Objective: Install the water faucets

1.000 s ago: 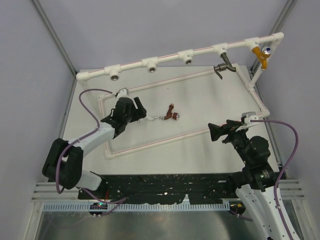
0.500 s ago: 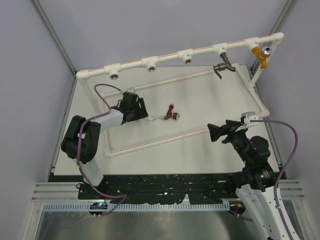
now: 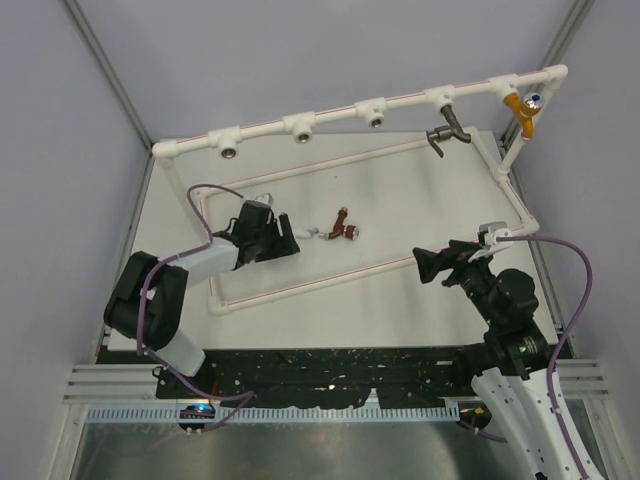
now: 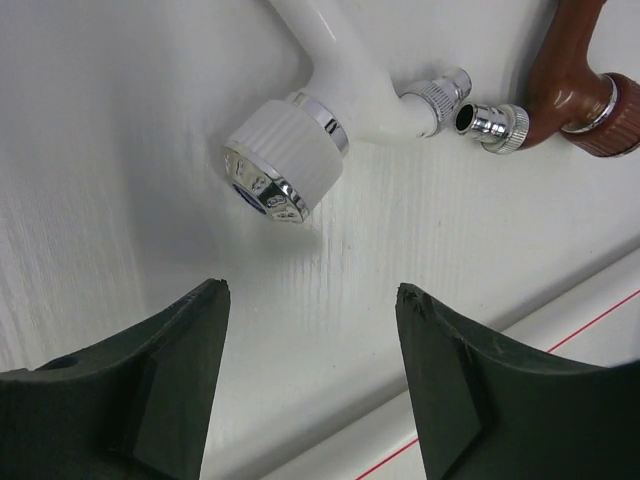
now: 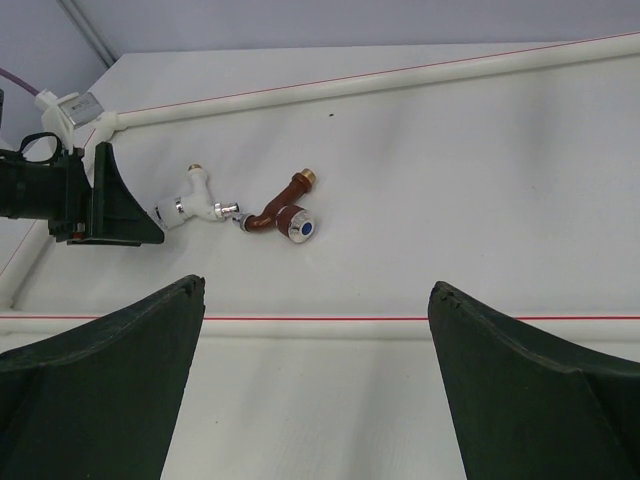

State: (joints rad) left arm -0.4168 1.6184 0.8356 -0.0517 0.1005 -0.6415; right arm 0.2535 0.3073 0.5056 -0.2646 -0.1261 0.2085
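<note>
A white plastic faucet (image 4: 330, 90) with a white, blue-and-silver knob lies on the table just beyond my left gripper (image 4: 312, 290), which is open and empty. A reddish-brown faucet (image 4: 572, 70) lies tip to tip with it. In the top view the white faucet (image 3: 311, 233) and the brown one (image 3: 344, 229) lie inside the pipe frame, and the left gripper (image 3: 292, 240) sits right beside the white one. My right gripper (image 3: 424, 266) is open and empty, apart to the right. The right wrist view shows both faucets (image 5: 190, 208) (image 5: 282, 216) far ahead.
A raised white pipe (image 3: 330, 115) at the back carries three open tee sockets (image 3: 302, 135), a grey tap (image 3: 447, 133) and a yellow fitting (image 3: 524, 108). A low white pipe frame (image 3: 300, 285) with red lines lies on the table around the faucets.
My left arm's elbow swung in, then out and nearer, and its gripper shifted slightly nearer and turned, staying open by the white faucet. The right arm has not moved.
</note>
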